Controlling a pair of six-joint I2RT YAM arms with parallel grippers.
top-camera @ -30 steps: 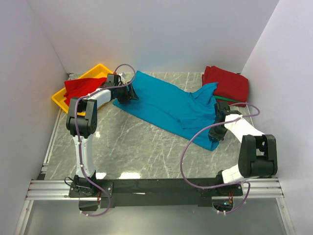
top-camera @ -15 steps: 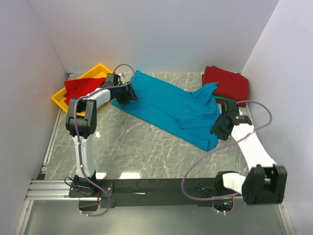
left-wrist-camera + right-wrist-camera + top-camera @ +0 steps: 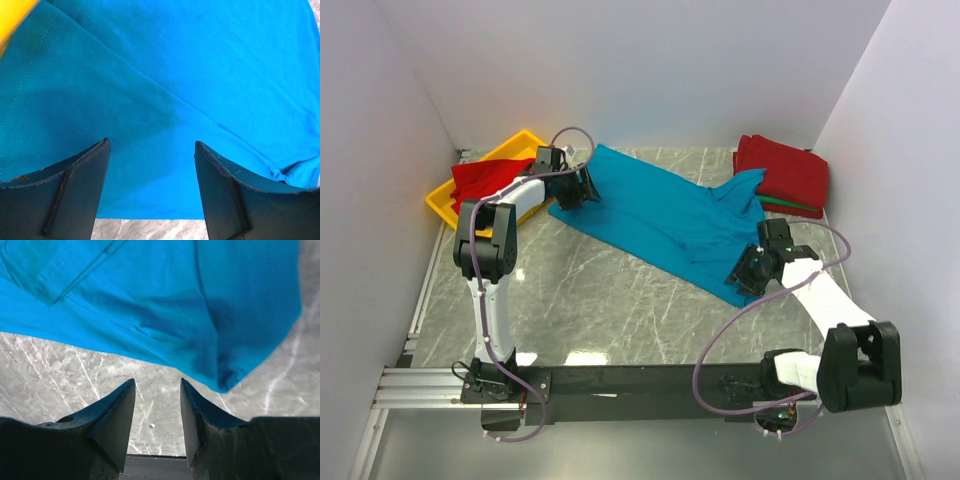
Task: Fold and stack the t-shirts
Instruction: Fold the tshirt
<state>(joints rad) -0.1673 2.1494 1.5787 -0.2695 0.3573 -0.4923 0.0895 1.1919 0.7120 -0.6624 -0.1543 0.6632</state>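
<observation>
A teal-blue t-shirt (image 3: 660, 215) lies spread diagonally across the marble table. My left gripper (image 3: 585, 188) is open over its far-left edge. In the left wrist view the cloth (image 3: 175, 60) fills the frame between and beyond the gripper (image 3: 151, 145). My right gripper (image 3: 738, 272) is open at the shirt's near-right corner. In the right wrist view its jaws (image 3: 157, 382) frame bare table, with the shirt (image 3: 150, 290) just ahead. A red t-shirt (image 3: 480, 180) lies in the yellow tray. A folded red t-shirt (image 3: 785, 168) lies at the back right on a green one (image 3: 782, 205).
The yellow tray (image 3: 520, 140) stands at the back left, and its corner shows in the left wrist view (image 3: 10, 15). White walls close in the left, back and right sides. A black rail (image 3: 640, 380) runs along the near edge.
The right arm has swung its elbow outward and its gripper has moved a little left along the shirt's near-right corner. The left gripper has barely shifted.
</observation>
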